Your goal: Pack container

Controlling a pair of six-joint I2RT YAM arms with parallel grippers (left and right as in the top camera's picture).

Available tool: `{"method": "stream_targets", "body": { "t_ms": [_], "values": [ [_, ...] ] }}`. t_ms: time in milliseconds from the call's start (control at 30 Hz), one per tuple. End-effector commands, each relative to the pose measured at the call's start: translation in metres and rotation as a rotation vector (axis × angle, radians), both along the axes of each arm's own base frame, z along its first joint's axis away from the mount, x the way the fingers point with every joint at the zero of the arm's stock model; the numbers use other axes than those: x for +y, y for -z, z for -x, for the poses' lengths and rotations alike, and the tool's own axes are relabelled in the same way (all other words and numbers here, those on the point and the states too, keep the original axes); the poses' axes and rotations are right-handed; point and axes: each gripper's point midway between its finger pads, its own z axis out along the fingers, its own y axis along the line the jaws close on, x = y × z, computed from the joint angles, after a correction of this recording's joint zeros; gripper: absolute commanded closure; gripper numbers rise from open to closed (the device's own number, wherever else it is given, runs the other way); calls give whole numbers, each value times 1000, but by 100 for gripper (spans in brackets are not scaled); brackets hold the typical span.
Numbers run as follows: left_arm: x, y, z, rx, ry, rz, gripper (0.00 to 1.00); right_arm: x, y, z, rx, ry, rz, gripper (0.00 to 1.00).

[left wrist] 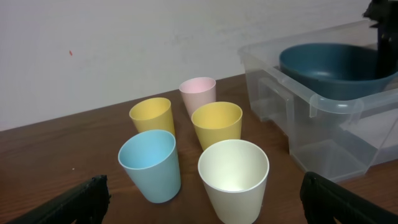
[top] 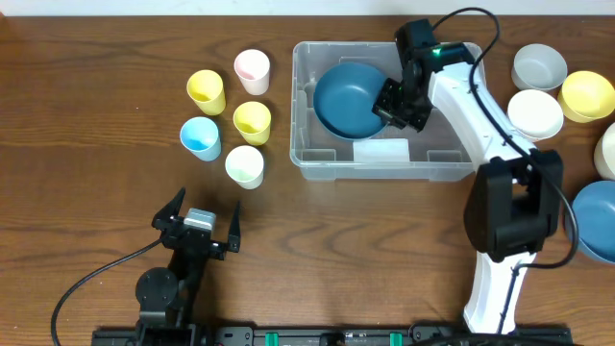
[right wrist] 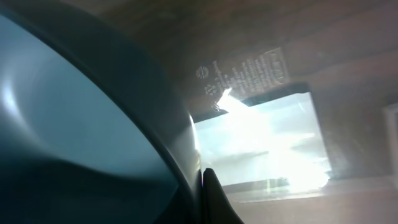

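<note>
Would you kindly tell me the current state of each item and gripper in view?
container: open-topped, holding the dark blue bowl.
dark blue bowl: opening up, gripped at its rim.
right gripper: shut on the dark blue bowl.
left gripper: open, empty.
pink cup, yellow cups, blue cup, cream cup: upright, empty.
grey bowl, white bowl, yellow bowl: upright, outside the container.

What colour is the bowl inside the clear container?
The bowl is dark teal-blue, plain with no pattern; the overhead view shows it best.
</note>
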Motion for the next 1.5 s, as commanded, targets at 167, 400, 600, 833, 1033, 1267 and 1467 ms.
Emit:
{"method": "stream_targets", "body": {
  "t_ms": [167,400,600,833,1033,1267,1467],
  "values": [
    [0,16,0,45,3,-11,2,26,2,4,9,-33,-41,96],
    [0,16,0,45,2,-11,2,25,3,8,26,-35,-37,85],
    [0,16,0,45,2,-11,2,24,4,11,39,-46,-31,37],
    [0,16,0,45,2,-11,2,28,-9,12,9,-122,-53,17],
    [0,16,0,45,3,-11,2,19,-96,-5,-167,-166,-78,15],
    [0,16,0,45,2,-11,2,-101,-202,23,-277,83,184,1],
    [0,16,0,45,2,-11,2,-210,-223,91,-163,381,281,1]
  ]
}}
